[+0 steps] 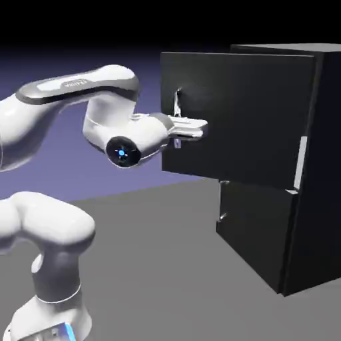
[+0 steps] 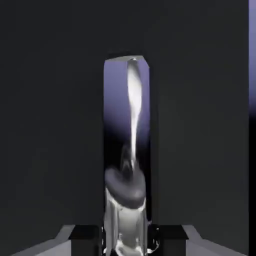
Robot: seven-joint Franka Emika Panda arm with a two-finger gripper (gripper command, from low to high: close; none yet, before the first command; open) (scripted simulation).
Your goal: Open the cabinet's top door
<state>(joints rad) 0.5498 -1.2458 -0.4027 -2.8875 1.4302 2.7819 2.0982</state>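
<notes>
Base [image 1: 50, 323] and cabinet [image 1: 320, 166] cut off by edges.

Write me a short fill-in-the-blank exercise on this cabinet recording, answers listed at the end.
1. The upper door of the cabinet stands ____, swung out from the body.
2. The lower door is ____.
3. In the hand view, the tall shiny handle shows ____ the two finger tips.
4. The robot arm is mostly ____ in colour.

Missing words: open; closed; between; white
</notes>
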